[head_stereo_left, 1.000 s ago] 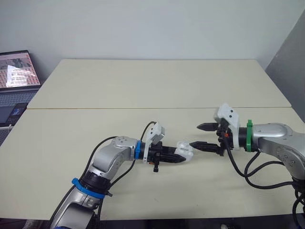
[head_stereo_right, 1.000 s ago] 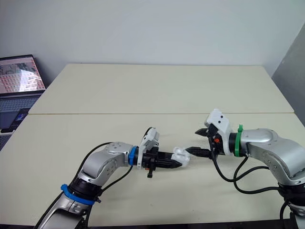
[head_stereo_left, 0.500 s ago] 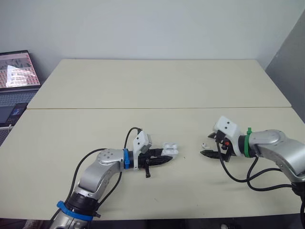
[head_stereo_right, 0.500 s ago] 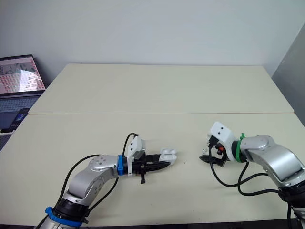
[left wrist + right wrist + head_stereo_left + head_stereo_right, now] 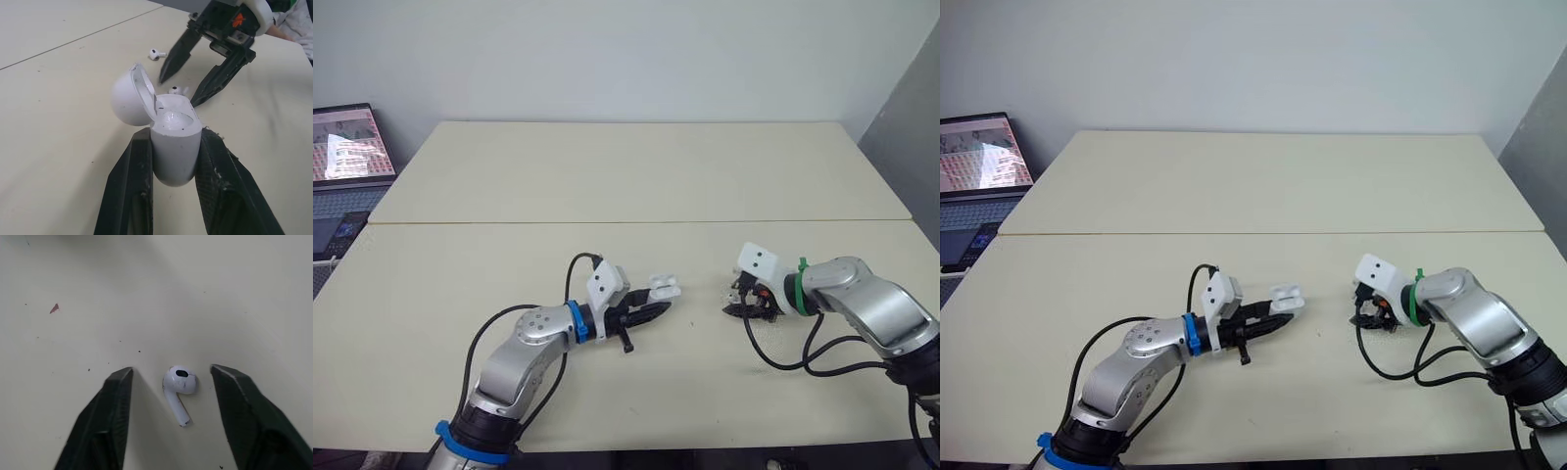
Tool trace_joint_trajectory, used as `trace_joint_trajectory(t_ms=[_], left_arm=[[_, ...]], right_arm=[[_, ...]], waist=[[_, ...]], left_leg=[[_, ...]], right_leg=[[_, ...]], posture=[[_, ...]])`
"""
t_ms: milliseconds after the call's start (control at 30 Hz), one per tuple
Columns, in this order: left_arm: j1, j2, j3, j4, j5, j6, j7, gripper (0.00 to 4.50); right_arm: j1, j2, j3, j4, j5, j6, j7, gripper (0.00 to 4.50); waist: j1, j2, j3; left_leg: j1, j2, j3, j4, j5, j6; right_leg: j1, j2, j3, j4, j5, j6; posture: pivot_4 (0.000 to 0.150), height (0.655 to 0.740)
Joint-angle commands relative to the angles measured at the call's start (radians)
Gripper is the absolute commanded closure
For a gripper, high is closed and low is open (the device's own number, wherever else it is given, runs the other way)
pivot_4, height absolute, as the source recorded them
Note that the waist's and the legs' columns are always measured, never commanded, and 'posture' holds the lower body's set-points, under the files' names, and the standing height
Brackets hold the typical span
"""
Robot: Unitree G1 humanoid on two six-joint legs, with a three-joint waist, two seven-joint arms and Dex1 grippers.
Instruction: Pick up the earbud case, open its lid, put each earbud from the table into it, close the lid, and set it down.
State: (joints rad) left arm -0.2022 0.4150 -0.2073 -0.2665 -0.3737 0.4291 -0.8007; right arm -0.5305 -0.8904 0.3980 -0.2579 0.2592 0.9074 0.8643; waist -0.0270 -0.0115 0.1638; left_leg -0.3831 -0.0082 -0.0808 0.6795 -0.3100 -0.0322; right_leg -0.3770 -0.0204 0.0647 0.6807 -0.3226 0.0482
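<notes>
My left gripper (image 5: 171, 161) is shut on the white earbud case (image 5: 174, 139), low over the table left of centre; its lid (image 5: 130, 95) stands open. The case (image 5: 664, 287) points toward the right arm. My right gripper (image 5: 171, 374) is open, tips down at the table, with one white earbud (image 5: 179, 385) lying between its fingers and touching neither. The left wrist view has that earbud (image 5: 178, 90) between the right gripper's black fingers (image 5: 222, 78), and a second earbud (image 5: 156, 53) on the table just beyond them. From the head, the right gripper (image 5: 737, 300) sits right of centre.
An open laptop (image 5: 347, 157) stands off the table's far left corner. The cream table (image 5: 626, 176) has a seam running across its middle. The right arm's black cable (image 5: 793, 357) loops over the table near the front right.
The two grippers were close together at the case; the left has drawn back to the left with the open case. The right has dropped to the table around an earbud.
</notes>
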Motion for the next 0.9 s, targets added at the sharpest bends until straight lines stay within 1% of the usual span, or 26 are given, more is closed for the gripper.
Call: trace_joint_trajectory(t_ms=[33, 100, 133, 267, 367, 433, 500, 667, 733, 833, 900], left_arm=[[-0.005, 0.001, 0.015, -0.039, -0.007, -0.010, 0.003, 3.74], [-0.004, 0.004, 0.017, -0.042, -0.009, -0.009, 0.004, 3.74], [-0.004, 0.004, 0.017, -0.044, -0.009, -0.008, 0.004, 3.74], [-0.005, 0.008, 0.017, -0.048, -0.010, -0.007, 0.002, 3.74], [0.000, 0.031, 0.017, -0.058, -0.009, -0.012, -0.020, 3.74], [0.003, 0.045, 0.019, -0.063, -0.011, -0.016, -0.030, 3.74], [0.006, 0.059, 0.020, -0.069, -0.014, -0.020, -0.042, 3.74], [0.006, 0.101, 0.005, -0.065, -0.001, -0.053, -0.105, 3.74], [0.003, 0.106, 0.004, -0.060, 0.003, -0.061, -0.114, 3.74], [-0.003, 0.108, 0.006, -0.059, 0.003, -0.067, -0.121, 3.74], [-0.003, 0.107, 0.006, -0.063, 0.002, -0.065, -0.121, 3.74]], right_arm=[[-0.008, -0.006, -0.013, -0.015, -0.015, -0.006, 0.025, 3.06], [-0.002, -0.004, -0.021, -0.022, -0.013, 0.002, 0.030, 3.85], [0.001, -0.005, -0.023, -0.026, -0.013, 0.004, 0.031, 4.10], [0.026, -0.035, -0.044, -0.070, 0.006, -0.055, 0.087, 4.11], [0.085, -0.116, -0.087, -0.161, 0.061, -0.140, 0.213, 4.11], [0.128, -0.168, -0.107, -0.196, 0.069, -0.179, 0.262, 4.11], [0.186, -0.227, -0.117, -0.209, 0.036, -0.274, 0.301, 4.11], [0.320, -0.352, -0.118, -0.157, -0.078, -0.506, 0.379, 4.11], [0.347, -0.375, -0.120, -0.135, -0.113, -0.537, 0.385, 4.11], [0.378, -0.378, -0.152, -0.128, -0.109, -0.546, 0.391, 4.11], [0.400, -0.385, -0.172, -0.136, -0.106, -0.507, 0.380, 4.11]], waist=[[0.000, 0.000, 0.000], [0.000, 0.000, 0.000], [0.000, 0.000, 0.000], [0.000, 0.000, 0.000], [0.001, 0.000, 0.000], [0.001, 0.000, 0.000], [0.002, 0.000, 0.000], [0.002, 0.000, 0.000], [0.002, 0.000, 0.000], [0.000, 0.000, 0.000], [0.002, 0.000, 0.000]], left_leg=[[0.000, 0.000, 0.000, 0.000, 0.000, 0.000], [0.000, 0.000, 0.000, 0.000, 0.000, 0.000], [0.000, 0.000, 0.000, 0.000, 0.000, 0.000], [0.000, 0.000, 0.000, 0.000, 0.000, 0.000], [0.000, 0.000, 0.000, 0.000, 0.000, 0.000], [-0.001, 0.000, 0.000, 0.000, 0.000, 0.000], [0.000, 0.000, 0.000, 0.000, 0.000, 0.000], [0.001, 0.000, 0.000, 0.000, 0.000, 0.000], [0.001, 0.000, 0.000, 0.000, 0.000, 0.000], [0.002, 0.000, 0.000, 0.000, 0.000, 0.000], [0.002, 0.000, 0.000, 0.000, 0.000, 0.000]], right_leg=[[0.000, 0.000, 0.000, 0.000, 0.000, 0.000], [0.000, 0.000, 0.000, 0.000, 0.000, 0.000], [0.000, 0.000, 0.000, 0.000, 0.000, 0.000], [0.000, 0.000, 0.000, 0.000, 0.000, 0.000], [0.000, 0.000, -0.001, 0.000, 0.000, 0.000], [0.000, 0.000, -0.001, -0.001, 0.000, 0.000], [0.001, 0.000, -0.001, -0.001, 0.000, 0.000], [0.002, 0.000, -0.001, -0.001, 0.000, 0.000], [0.002, 0.000, -0.001, -0.001, 0.000, 0.000], [0.002, 0.000, -0.001, 0.000, 0.000, 0.000], [0.002, 0.000, -0.001, 0.000, 0.000, 0.000]], posture=[[0.150, 0.7400], [0.150, 0.7400], [0.150, 0.7400], [0.150, 0.7400], [0.150, 0.7400], [0.150, 0.7400], [0.150, 0.7400], [0.150, 0.7400], [0.150, 0.7400], [0.150, 0.7400], [0.150, 0.7400]])
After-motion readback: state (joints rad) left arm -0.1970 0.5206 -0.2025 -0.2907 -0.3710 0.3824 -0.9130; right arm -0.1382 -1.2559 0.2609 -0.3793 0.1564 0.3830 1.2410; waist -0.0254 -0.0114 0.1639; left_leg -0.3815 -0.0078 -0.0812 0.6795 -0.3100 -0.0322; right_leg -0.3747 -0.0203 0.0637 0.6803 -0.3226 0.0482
